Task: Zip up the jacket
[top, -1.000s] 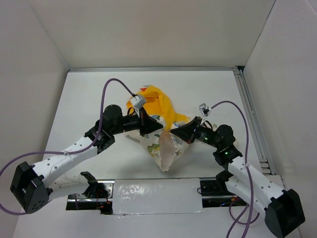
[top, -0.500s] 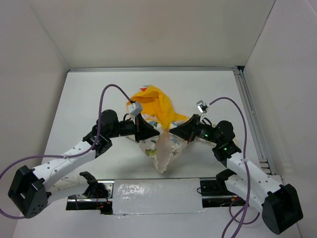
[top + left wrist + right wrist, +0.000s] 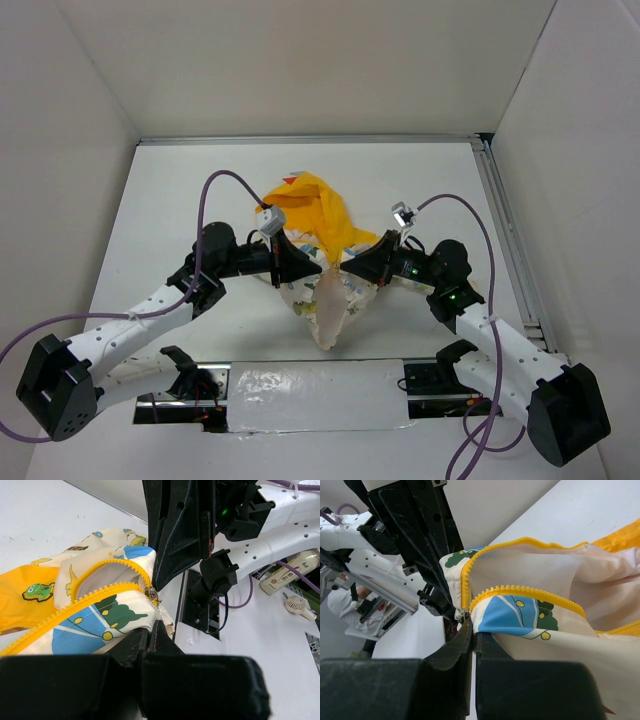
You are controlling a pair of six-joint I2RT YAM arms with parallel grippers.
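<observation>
Viewing from the top camera, the jacket (image 3: 300, 290) is found at the middle of the white table (image 3: 180, 190), between the two arms and just ahead of their bases. Its yellow hood (image 3: 310, 205) is spread on the far side, and a pale flap (image 3: 332, 312) of the cream body is turned toward the near edge. The left gripper (image 3: 305, 267) and the right gripper (image 3: 350, 265) are brought in from either side and are seen almost tip to tip over the printed fabric. In the left wrist view the left gripper (image 3: 152, 632) is seen with its fingers pressed together, and the cream-and-blue printed edge of the jacket (image 3: 100, 615) is pinched between them just below the small metal slider (image 3: 149, 594). Two rows of yellow zip teeth (image 3: 90, 600) are seen to part from the slider and curve away from each other, so the zip is open beyond that point. The black body of the right gripper (image 3: 180, 540) is seen just past the slider; contact with it cannot be judged. In the right wrist view the right gripper (image 3: 471, 632) is likewise closed, clamped on the jacket (image 3: 535, 615) at the fabric edge directly under the slider (image 3: 460, 614). The left gripper (image 3: 425, 545) is seen close behind, with the cream lining laid open between the separated teeth (image 3: 520, 592).
</observation>
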